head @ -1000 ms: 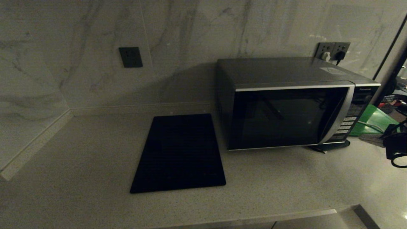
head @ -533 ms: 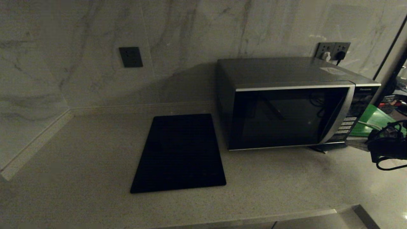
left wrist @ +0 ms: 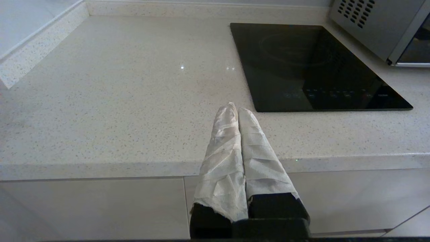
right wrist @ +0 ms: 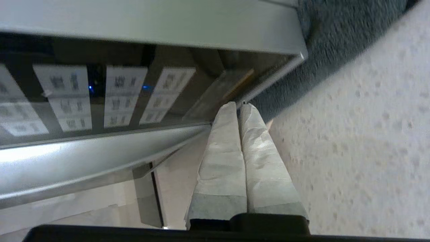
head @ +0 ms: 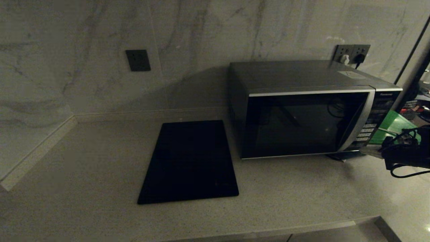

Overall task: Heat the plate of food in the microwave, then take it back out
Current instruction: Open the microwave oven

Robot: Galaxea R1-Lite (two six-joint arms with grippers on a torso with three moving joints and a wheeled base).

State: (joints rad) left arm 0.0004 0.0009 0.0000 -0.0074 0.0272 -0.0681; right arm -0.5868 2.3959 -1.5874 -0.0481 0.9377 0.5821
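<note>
right gripper [head: 374, 151] at the right edge of the head view, level with the foot of the microwave [head: 302, 111], close by the lowest row of the button panel [head: 369, 129]. pincer shut tight, cloth-wrapped fingers [right wrist: 231, 141] pressed together, nothing held. in the right wrist view, tips aimed at the bottom corner of the panel, where the curved silver handle strip [right wrist: 100, 148] runs out toward the counter [head: 100, 161].

door [head: 295, 124] closed, glass dark. plate of food not visible anywhere; possibly behind the glass, cannot tell.

likely step: reaching the panel to press a button, or the door release. for doing it well:

- keep the fingers closed and use them as one blunt tip; no opening needed.
- settle which button is the target before contact; labels unreadable from here, so go slow over the last stretch.
- come at the panel square to its face, not glancing, to avoid sliding onto a neighbouring key.
- stay clear of the dark mat [right wrist: 336, 33] under the corner of the oven and of the green board [head: 393, 126] beside it at the right of the head view.
- press briefly and lightly; too much push could shift the whole box back on the counter.

left gripper [left wrist: 238, 112] parked low at the centre of the left wrist view, off the near edge of the counter, shut and empty, black hob panel [head: 189, 161] ahead of it.
</note>
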